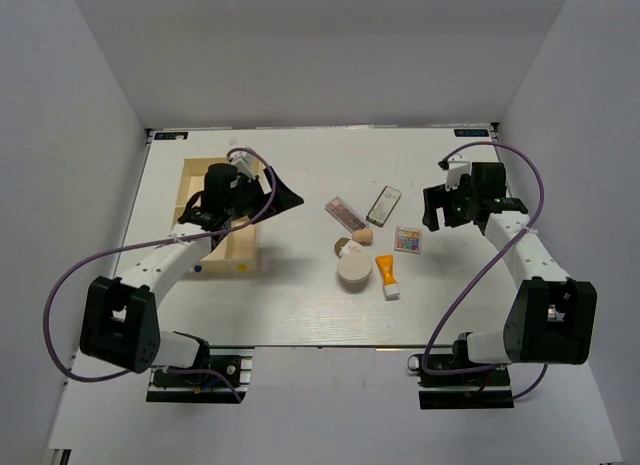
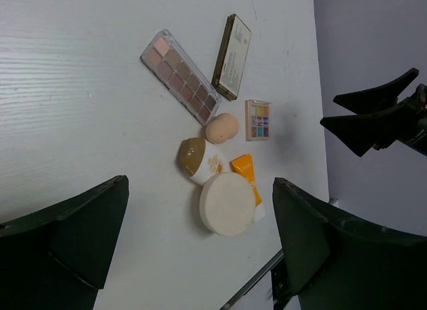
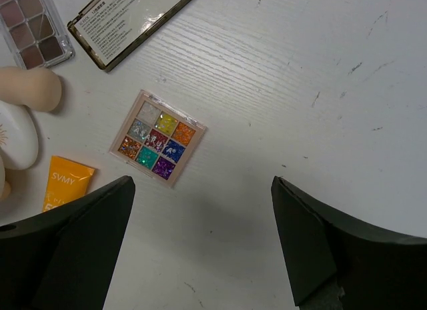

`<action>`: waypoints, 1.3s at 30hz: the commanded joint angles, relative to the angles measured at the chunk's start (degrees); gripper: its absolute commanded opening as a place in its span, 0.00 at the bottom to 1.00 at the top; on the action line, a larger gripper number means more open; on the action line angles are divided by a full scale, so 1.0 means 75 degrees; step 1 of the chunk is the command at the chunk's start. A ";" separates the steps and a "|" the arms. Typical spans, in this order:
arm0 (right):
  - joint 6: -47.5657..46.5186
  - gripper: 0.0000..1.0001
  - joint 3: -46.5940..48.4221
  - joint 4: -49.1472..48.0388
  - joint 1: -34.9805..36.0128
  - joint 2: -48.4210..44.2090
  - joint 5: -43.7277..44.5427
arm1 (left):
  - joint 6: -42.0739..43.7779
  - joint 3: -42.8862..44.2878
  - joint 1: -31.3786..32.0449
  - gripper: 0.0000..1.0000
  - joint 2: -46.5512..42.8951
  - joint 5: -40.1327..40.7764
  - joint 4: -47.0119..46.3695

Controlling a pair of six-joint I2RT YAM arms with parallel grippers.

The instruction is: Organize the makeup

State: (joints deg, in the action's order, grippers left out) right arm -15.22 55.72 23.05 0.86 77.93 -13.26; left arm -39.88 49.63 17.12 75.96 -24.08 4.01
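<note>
Both grippers open, makeup loose on the table (image 1: 300, 310).
Left gripper (image 2: 200, 182) gapes by the tray (image 1: 243, 257); right gripper (image 3: 202, 180) gapes near the palette (image 3: 157, 138). Tube (image 1: 387, 276), compact (image 1: 354, 268), sponge (image 1: 362, 236) and two cases (image 1: 347, 214) cluster mid-table, none in the tray.

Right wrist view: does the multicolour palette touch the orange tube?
No, bare table shows between the multicolour palette and the orange tube.

Left fingers (image 2: 67, 237), right fingers (image 3: 60, 243) spread, empty
</note>
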 commanded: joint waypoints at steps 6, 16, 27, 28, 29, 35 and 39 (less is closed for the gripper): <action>-0.1062 0.89 0.0234 0.0488 -0.0010 -0.0301 -0.0937 | -0.0120 0.1782 0.1043 0.98 0.1411 0.0828 0.0834; -0.1837 0.89 0.0469 0.0934 0.0049 -0.0688 -0.0671 | -0.0448 0.5193 0.2005 0.95 0.4246 0.2598 0.3586; -0.2072 0.89 0.0258 0.0923 0.0061 -0.0805 0.0068 | -0.1466 0.7433 0.2545 0.95 0.6078 0.3842 0.5429; -0.2130 0.89 0.0258 0.0923 0.0072 -0.0816 0.0057 | -0.1538 0.7515 0.2614 0.95 0.6160 0.3901 0.5442; -0.2142 0.89 0.0269 0.0993 0.0072 -0.0793 0.0091 | -0.1596 0.7655 0.2615 0.95 0.6207 0.3925 0.5419; -0.2096 0.89 0.0293 0.1181 0.0061 -0.0723 -0.0107 | -0.2007 0.8441 0.2896 0.95 0.6898 0.4416 0.5722; -0.1861 0.89 -0.0046 0.0901 0.0061 -0.0921 -0.0189 | -0.2323 0.8722 0.2896 0.93 0.7226 0.4557 0.5840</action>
State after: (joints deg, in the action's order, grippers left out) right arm -30.33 56.77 30.63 1.26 73.36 -13.63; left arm -54.43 112.53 38.50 130.41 7.27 45.28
